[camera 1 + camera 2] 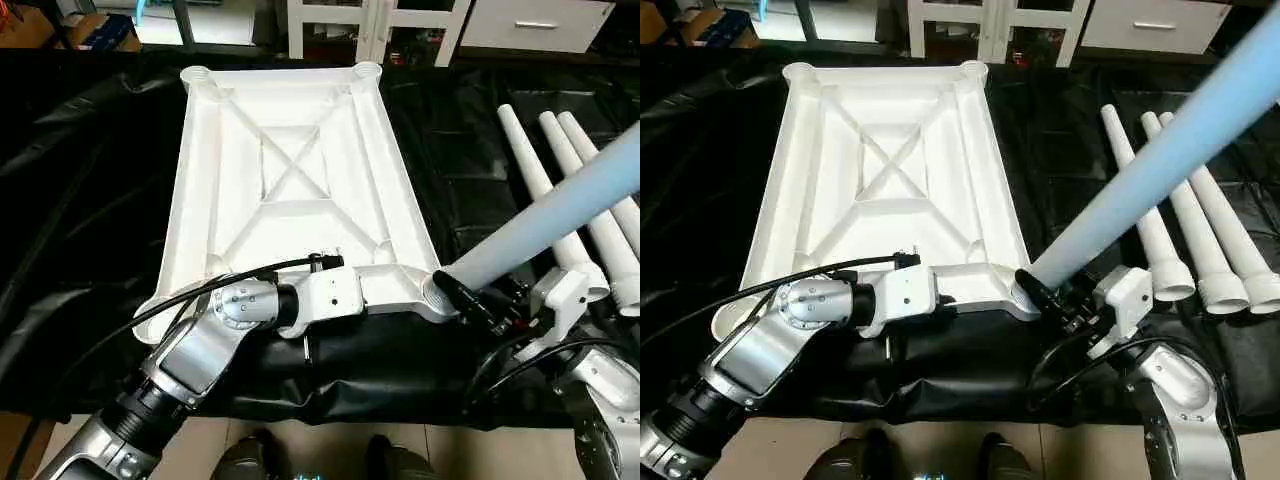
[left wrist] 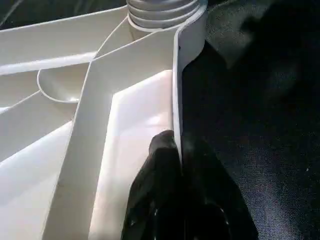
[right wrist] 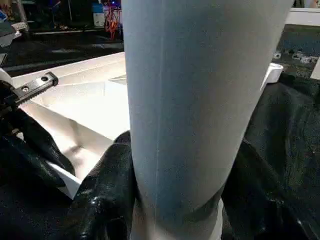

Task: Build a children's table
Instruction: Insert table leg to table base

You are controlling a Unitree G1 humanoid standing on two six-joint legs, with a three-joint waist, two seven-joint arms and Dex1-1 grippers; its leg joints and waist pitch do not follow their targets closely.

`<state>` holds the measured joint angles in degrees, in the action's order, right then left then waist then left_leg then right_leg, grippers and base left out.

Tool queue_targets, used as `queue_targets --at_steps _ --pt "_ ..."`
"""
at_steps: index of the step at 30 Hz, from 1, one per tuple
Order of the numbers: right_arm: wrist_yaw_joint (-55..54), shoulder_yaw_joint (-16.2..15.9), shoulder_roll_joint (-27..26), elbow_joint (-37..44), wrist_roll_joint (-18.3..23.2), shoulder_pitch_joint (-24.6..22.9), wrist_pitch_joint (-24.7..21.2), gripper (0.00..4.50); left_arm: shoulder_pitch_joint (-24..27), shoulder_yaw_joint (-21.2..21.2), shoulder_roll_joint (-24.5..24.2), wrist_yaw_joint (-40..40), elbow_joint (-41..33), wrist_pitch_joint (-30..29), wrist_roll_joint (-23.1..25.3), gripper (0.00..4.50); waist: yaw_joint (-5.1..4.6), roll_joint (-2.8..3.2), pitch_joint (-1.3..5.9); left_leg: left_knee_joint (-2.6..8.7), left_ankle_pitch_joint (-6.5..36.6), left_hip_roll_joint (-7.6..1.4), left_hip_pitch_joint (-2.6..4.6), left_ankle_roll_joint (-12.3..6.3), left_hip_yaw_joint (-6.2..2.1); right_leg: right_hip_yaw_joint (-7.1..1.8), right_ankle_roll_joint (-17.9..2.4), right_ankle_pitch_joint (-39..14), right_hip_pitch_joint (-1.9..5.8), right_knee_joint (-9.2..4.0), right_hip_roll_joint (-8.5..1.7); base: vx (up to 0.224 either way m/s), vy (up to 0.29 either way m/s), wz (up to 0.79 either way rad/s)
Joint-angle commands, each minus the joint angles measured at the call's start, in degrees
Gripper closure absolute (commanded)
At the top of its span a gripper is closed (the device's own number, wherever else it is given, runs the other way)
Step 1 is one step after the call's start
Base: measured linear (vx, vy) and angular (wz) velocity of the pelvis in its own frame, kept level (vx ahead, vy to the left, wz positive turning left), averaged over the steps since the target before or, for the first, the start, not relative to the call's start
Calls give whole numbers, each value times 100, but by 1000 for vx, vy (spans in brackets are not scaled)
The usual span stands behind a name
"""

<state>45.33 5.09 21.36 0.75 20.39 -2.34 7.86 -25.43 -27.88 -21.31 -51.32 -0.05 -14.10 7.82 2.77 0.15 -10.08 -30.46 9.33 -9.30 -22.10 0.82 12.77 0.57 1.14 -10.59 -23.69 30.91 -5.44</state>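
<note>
Left tool [image 2: 180,165] pinches the upside-down top's [image 1: 290,170] near rim mid-frame so it stays put (I'd guess) while the right tool [image 1: 1055,295], clenched round a leg [image 1: 1150,155], angles it into the lower-right corner socket [image 1: 437,290].

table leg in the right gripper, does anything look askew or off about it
Yes. The leg held by the right gripper leans steeply away from the tabletop rather than standing upright in the near corner socket. The left gripper pinches the tabletop's rim. Three spare legs lie neatly alongside.
</note>
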Motion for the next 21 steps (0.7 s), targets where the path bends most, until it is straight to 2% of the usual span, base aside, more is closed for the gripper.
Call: queue_targets --at_steps 1,5,9,14,17,19,21 --pt "228 -691 32 -481 -442 -321 -359 262 9 20 69 270 261 -19 124 450 -48 -38 160 521 2932 -420 199 176 -325 -185 -489 -3144 -52 -489 -323 0 0 0" --pt "309 -779 84 -492 -487 -300 -452 262 16 17 55 241 257 -21 129 450 -52 -31 162 516 2975 -418 207 178 -321 -187 -507 -3138 -55 -494 -324 0 0 0" --pt "517 -1032 264 -518 -537 -296 -898 262 12 5 31 195 268 -21 129 450 -49 -18 163 517 3006 -419 221 198 -315 -188 -539 -3032 -55 -488 -312 0 0 0" --pt "448 -957 203 -582 -288 -185 -1350 262 23 -6 8 170 252 -28 127 450 -71 -16 173 529 3180 -417 222 256 -347 -173 -533 -3149 -52 -492 -311 0 0 0" --pt "317 -850 143 -656 -94 -140 -1503 262 30 -11 5 171 250 -34 134 450 -86 -24 170 528 3406 -411 247 310 -361 -168 -475 -3340 -82 -516 -310 0 0 0" --pt "284 -823 143 -687 -18 -121 -1536 262 32 -10 5 174 249 -38 138 450 -92 -47 186 528 3392 -415 241 311 -372 -169 -452 -3349 -75 -519 -316 0 0 0" --pt "249 -744 133 -721 85 -113 -1628 262 36 -1 -1 189 251 -41 151 450 -87 -39 188 525 3350 -415 244 305 -367 -174 -469 -3278 -80 -516 -312 0 0 0"
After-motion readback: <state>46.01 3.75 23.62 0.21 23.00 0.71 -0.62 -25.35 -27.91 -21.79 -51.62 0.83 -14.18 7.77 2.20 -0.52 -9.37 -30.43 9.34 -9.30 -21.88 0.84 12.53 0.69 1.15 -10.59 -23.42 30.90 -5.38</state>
